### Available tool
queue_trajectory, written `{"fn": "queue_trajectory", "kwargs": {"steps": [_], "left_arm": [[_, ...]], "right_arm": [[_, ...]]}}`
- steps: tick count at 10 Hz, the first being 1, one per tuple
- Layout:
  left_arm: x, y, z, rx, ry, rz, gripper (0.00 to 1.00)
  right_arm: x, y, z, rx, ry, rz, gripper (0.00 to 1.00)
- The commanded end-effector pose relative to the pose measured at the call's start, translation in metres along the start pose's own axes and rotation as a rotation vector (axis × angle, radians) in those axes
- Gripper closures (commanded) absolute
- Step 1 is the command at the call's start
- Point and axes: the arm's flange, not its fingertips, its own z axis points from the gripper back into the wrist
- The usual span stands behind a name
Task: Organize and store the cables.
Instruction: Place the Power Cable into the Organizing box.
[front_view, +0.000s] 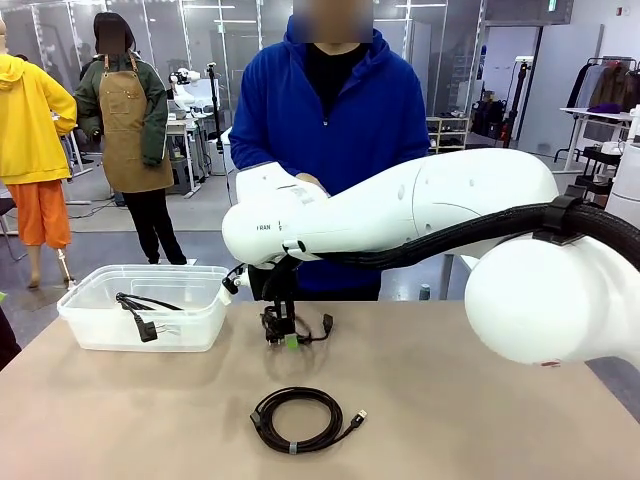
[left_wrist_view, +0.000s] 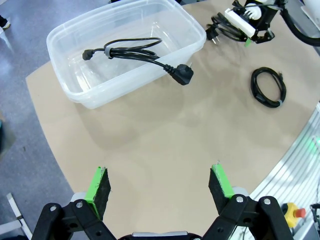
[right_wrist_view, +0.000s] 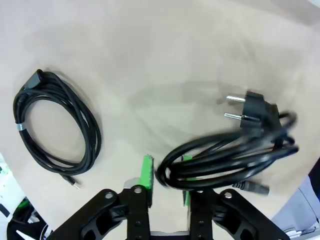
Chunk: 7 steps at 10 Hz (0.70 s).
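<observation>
1. Tool state. The right gripper (right_wrist_view: 166, 170) shows at the bottom centre of the right wrist view. Its green pads stand close together, and the bend of the power-cord coil (right_wrist_view: 225, 152) lies between them and across the right-hand pad. The coil is blurred, so I cannot tell whether the pads pinch it or only bracket it. The two-pin plug (right_wrist_view: 250, 107) sits up and to the right of the pads, clear of them.

2. Position. In the front view this gripper is low at the centre of the table (front_view: 480, 420), with the coil at its tip.

3. Other arm. The left gripper (left_wrist_view: 160, 187) is spread wide with nothing between its pads. It hovers over bare table at the bottom of the left wrist view, well apart from every cable.

4. Step in hand (my reading): secure this coil and take it to the clear bin (front_view: 100, 330) at the left of the front view. That bin already holds one stored cord (front_view: 140, 305).

5. Method.
- I make sure all strands of the bend are captured, not a single loop, since a single strand would probably let the coil unwind.
- I lift straight up until the plug hangs free of the table.
- I keep the path away from the small coil (front_view: 297, 418) at lower centre, which lies near but apart, so the dangling plug does not snag it.
- I let go low inside the bin wall, because the plug could catch on the rim.
</observation>
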Motion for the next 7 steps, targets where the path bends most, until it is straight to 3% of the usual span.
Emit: {"fn": "queue_trajectory", "kwargs": {"steps": [1,2,3,4,7], "left_arm": [[0.0,-0.003,0.002,0.001,0.01,0.01,0.0],[0.0,-0.003,0.002,0.001,0.01,0.01,0.0],[0.0,-0.003,0.002,0.001,0.01,0.01,0.0],[0.0,-0.003,0.002,0.001,0.01,0.01,0.0],[0.0,-0.003,0.002,0.001,0.01,0.01,0.0]], "right_arm": [[-0.009,0.012,0.007,-0.009,-0.027,-0.027,0.24],[-0.012,0.012,0.01,-0.012,-0.032,-0.029,0.06],[-0.014,0.012,0.012,-0.015,-0.039,-0.031,0.29],[-0.017,0.012,0.013,-0.014,-0.046,-0.039,0.0],[-0.024,0.01,0.015,-0.012,-0.061,-0.047,0.0]]}}
